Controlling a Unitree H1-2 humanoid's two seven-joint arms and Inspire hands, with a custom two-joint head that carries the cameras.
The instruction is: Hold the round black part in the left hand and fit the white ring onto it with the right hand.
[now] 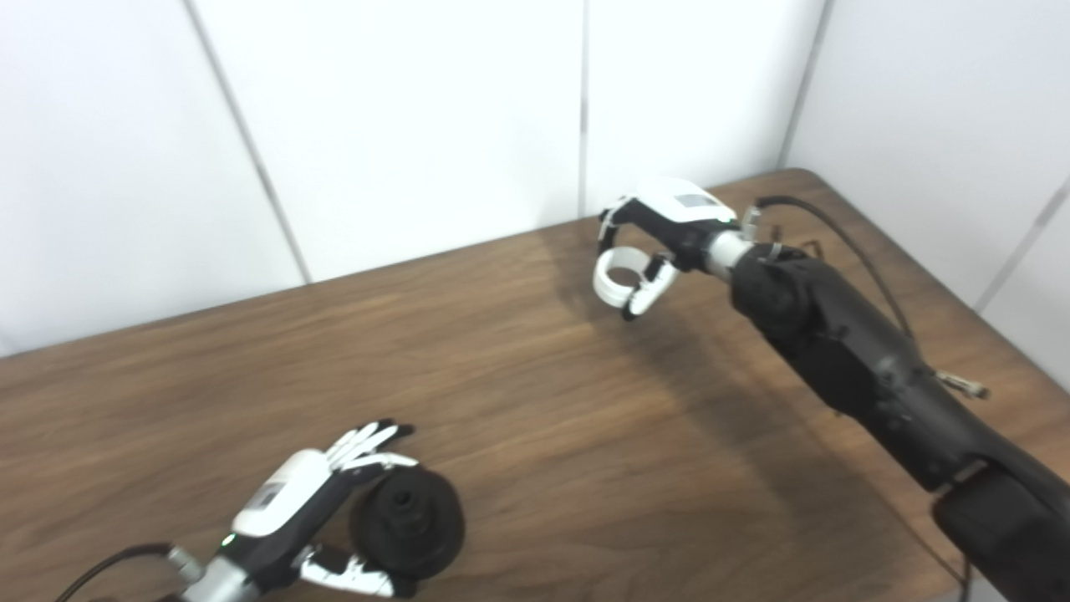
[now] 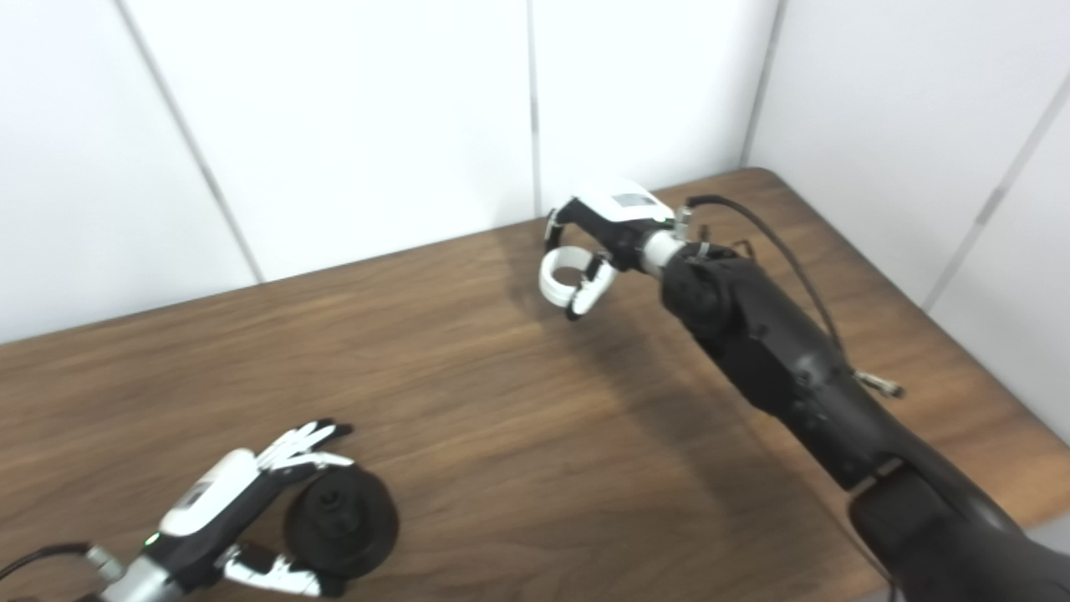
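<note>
Black part held on edge in left hand, near front of table, hub facing up. Ring pinched in right hand, well apart, near back edge. Ring grip looks shallow, though fingertip contact is unclear; slip risked in transit. Tilted ring could jam on hub. Part could be rotated in hand by push.

The table is dark brown with a streaky wood grain, and the wall behind it is plain white with thin grey seams. The ring is white, the disc matte black. Both hands, left and right, are white-shelled with black fingertips, on black arms.
</note>
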